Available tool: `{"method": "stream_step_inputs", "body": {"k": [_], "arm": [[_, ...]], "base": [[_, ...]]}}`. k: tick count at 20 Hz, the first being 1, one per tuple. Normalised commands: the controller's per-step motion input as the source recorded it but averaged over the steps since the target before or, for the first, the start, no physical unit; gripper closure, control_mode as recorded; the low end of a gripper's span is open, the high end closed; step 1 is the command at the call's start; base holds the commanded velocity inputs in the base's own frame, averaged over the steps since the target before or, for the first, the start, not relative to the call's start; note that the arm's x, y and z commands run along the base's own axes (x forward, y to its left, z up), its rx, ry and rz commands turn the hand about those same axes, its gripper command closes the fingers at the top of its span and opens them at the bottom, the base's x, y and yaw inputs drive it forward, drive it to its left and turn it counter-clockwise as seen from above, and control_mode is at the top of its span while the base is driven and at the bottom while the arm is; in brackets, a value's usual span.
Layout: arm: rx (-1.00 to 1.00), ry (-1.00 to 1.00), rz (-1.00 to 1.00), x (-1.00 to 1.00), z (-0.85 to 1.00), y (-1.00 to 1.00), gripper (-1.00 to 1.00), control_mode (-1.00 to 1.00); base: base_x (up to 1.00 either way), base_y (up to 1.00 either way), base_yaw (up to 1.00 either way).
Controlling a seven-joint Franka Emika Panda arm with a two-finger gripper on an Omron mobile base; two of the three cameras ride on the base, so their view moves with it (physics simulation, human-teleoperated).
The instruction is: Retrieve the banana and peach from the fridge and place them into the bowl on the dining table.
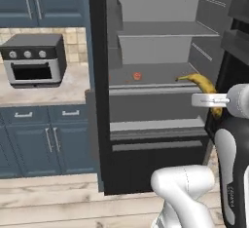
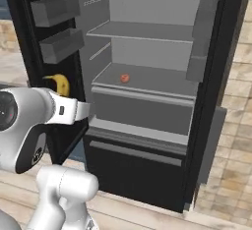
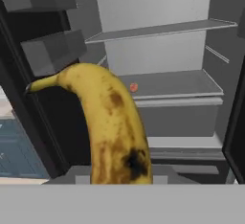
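The open fridge (image 2: pixel 147 8) has a grey lower shelf (image 2: pixel 162 84) above its drawers; the peach (image 2: pixel 125 78) sits alone on it toward the left. The shelf above (image 2: pixel 147 31) carries nothing visible

The white Franka arm stands before the open fridge (image 2: pixel 147 52), its rounded lower link low in both base views and its upper link rising upright to a bent wrist. From the wrist the hand reaches level toward the fridge interior. The gripper (image 1: pixel 212 106) is closed on the banana (image 3: pixel 112 122), held near its lower end, the fruit rising up and away from the hand, with its stem end curving off to one side in the hand view
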Motion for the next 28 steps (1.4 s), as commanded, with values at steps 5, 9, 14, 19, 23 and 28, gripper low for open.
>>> {"method": "stream_step_inputs", "body": {"k": [5,9,14,19,23,28], "arm": [[0.0,0.0,0.0,0.0,0.0,0.0,1.0,1.0],[0.0,0.0,0.0,0.0,0.0,0.0,1.0,1.0],[0.0,0.0,0.0,0.0,0.0,0.0,1.0,1.0],[0.0,0.0,0.0,0.0,0.0,0.0,1.0,1.0],[0.0,0.0,0.0,0.0,0.0,0.0,1.0,1.0],[0.0,0.0,0.0,0.0,0.0,0.0,1.0,1.0]], "base": [[-0.62,0.0,0.5],[-0.71,0.0,0.56],[-0.68,0.05,0.56],[-0.44,0.15,0.57],[-0.19,0.01,0.6],[-0.32,0.0,0.59]]}}
